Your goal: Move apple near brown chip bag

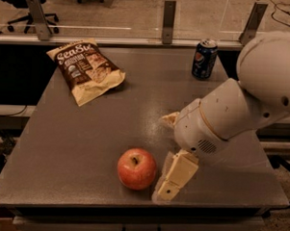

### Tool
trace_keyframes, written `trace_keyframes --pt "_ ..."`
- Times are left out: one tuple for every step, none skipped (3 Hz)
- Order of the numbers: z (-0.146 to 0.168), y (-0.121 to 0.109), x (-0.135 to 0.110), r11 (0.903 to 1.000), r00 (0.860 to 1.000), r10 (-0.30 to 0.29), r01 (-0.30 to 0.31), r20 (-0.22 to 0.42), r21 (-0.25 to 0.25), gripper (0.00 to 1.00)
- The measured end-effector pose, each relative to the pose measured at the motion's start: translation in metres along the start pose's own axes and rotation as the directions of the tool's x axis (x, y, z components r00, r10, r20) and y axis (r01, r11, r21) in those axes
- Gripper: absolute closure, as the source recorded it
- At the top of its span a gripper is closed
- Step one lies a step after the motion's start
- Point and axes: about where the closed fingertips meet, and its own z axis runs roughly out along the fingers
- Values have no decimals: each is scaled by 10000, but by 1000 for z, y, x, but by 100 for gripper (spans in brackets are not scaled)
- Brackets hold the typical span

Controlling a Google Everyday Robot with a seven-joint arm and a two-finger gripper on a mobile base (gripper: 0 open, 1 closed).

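Status: Gripper Beside Apple, Front of Table

1. Gripper. The gripper (168, 154) hangs low over the front right part of the grey table (86, 134), at the end of the white arm (247, 102), which enters from the right. Its fingers are spread and hold nothing. The lower finger (177, 175), a cream block, slants down and to the left, with its tip at or just above the tabletop. Only the cream tip of the other finger (169, 119) is visible, projecting from behind the round wrist housing further back on the table.

2. Apple. The red apple (137, 168) rests on the table near the front edge, slightly right of centre, with its stem dimple facing up. It lies immediately to the left of the lower finger. The gap between the two is very narrow, and contact cannot be confirmed from this position. The apple is not between the fingers; it sits on the inner side of the lower one, on the side away from the arm.

3. Brown chip bag. The brown chip bag (86, 70) lies flat at the rear left of the table, angled, with its lettered end toward the back edge. It is well apart from both the apple and the gripper, with bare tabletop between them.

4. Other items. A blue Pepsi can (204, 59) stands upright at the rear right of the table, behind the arm and well apart from the apple
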Motion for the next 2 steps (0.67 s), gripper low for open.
trace_keyframes --pt "11 10 -15 9997 9975 -41 57 700 -230 0" --pt "18 20 -29 9982 9909 39 41 1342 -596 17"
